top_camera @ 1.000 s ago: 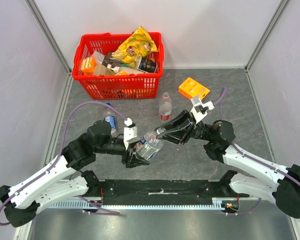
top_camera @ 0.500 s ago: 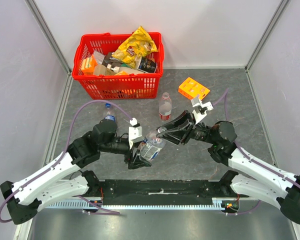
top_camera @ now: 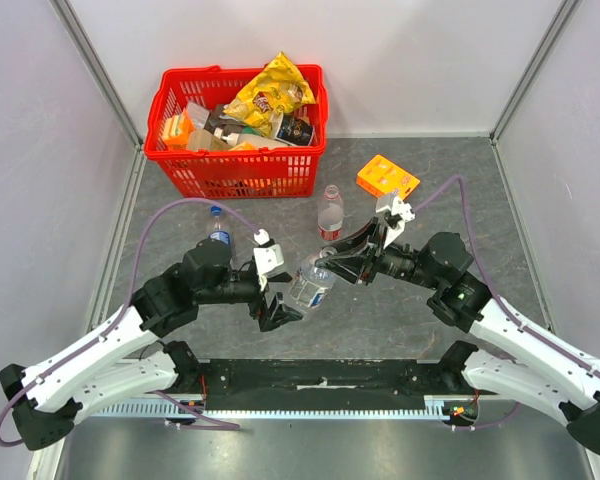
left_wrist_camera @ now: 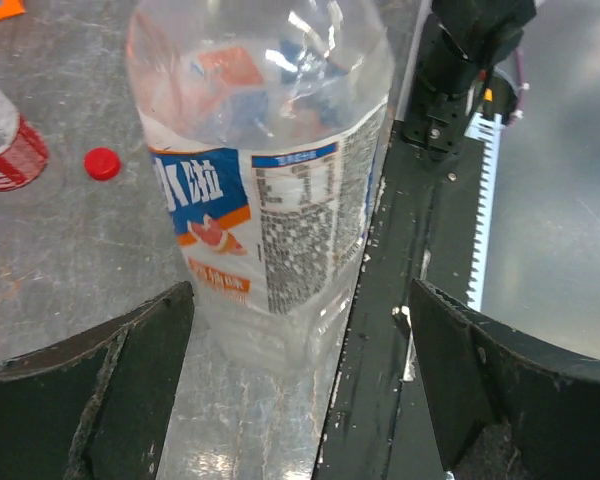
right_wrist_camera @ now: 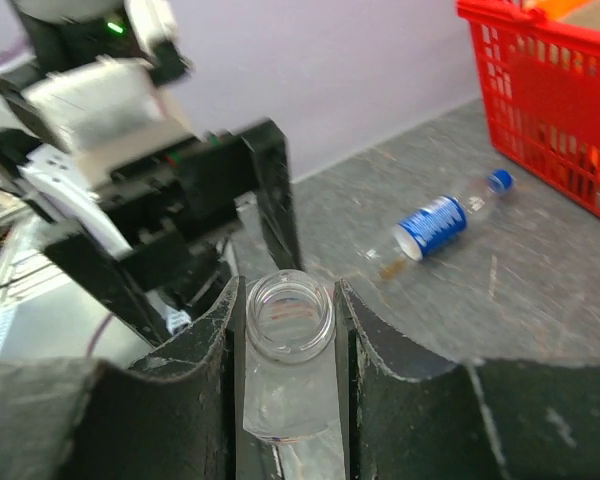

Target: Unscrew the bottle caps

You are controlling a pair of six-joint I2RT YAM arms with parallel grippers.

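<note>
Now freed by the left gripper (top_camera: 276,310), whose jaws have drawn back and stand spread on either side of the label, the bottle (top_camera: 312,283) leans tilted in the right gripper (top_camera: 327,268) alone, jaws pinching its neck. I cannot tell whether its base touches the table. The neck is open, with no cap on it. A red cap (left_wrist_camera: 102,163) lies beside the red bottle (top_camera: 329,212). The blue bottle (top_camera: 218,232) lies on its side, blue cap (right_wrist_camera: 498,180) on. I judge the held bottle finished and the blue one outstanding.
</note>
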